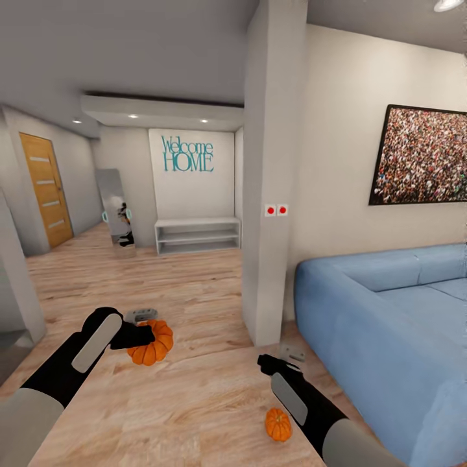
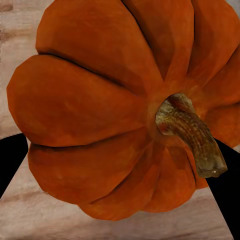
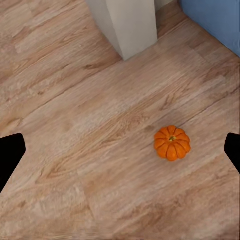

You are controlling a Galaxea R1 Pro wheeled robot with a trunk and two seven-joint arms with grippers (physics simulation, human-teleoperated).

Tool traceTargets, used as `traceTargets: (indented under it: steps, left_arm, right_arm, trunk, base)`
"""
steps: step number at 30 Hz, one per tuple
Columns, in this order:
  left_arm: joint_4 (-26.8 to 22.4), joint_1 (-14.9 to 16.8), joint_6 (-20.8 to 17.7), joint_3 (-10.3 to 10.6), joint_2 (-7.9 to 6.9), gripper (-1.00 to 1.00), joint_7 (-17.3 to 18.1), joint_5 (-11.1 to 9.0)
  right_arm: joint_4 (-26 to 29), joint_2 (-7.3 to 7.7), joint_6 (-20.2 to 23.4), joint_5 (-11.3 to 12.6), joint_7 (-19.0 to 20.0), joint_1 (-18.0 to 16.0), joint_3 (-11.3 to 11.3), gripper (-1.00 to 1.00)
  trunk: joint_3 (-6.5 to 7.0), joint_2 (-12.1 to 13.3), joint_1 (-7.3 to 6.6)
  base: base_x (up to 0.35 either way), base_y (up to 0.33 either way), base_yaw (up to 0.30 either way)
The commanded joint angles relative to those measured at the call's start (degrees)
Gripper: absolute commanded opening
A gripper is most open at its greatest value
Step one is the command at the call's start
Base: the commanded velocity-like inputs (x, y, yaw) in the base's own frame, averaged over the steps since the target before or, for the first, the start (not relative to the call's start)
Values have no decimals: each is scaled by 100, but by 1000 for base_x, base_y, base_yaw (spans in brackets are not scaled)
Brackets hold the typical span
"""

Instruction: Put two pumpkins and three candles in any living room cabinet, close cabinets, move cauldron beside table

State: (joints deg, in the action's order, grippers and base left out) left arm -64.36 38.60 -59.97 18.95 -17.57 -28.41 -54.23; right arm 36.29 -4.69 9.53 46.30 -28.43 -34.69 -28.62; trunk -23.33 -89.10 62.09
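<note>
orange pumpkins number two: one (image 1: 153, 344) in left pincer (image 1: 139, 335), one (image 1: 278, 425) on floor (image 1: 194, 395).

A light wood-plank floor (image 1: 194, 402) carries one small orange pumpkin (image 1: 278, 424), lying near the blue sofa (image 1: 389, 337) and a white pillar (image 1: 269, 194).

Counted two pumpkins: one (image 1: 153, 344) at the left gripper (image 1: 144, 327), one (image 1: 278, 425) on the floor. One blue sofa (image 1: 389, 337), one wall picture (image 1: 420, 155), two red wall buttons (image 1: 276, 210), one wooden door (image 1: 45, 188).
</note>
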Motion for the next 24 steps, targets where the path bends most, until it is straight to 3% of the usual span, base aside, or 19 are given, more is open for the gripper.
traceTargets:
  steps: [1, 4, 7, 24]
  left_arm:
    - [-6, 7, -3, 17, -5, -100, -65, -57]
    - [-6, 7, -3, 20, -2, -100, -63, -59]
    - [-8, 7, -3, 26, -1, -100, -67, -56]
    - [-14, 7, -3, 25, -1, -100, -69, -53]
  right_arm:
    - [10, 11, 24, 68, 46, -2, -22, 100]
    - [-7, 37, 29, 309, 502, 10, -11, 100]
    - [-63, 39, 25, 398, 634, 13, -6, 100]
    - [-140, 4, 16, 442, 696, 14, 14, 100]
  trunk:
    - [-25, -46, 19]
    - [-79, -167, 85]
    - [-133, -287, 151]
    - [-438, -969, 524]
  base:
    - [-338, 0, 0]
    - [-211, 0, 0]
    - [-71, 0, 0]
    - [-31, 0, 0]
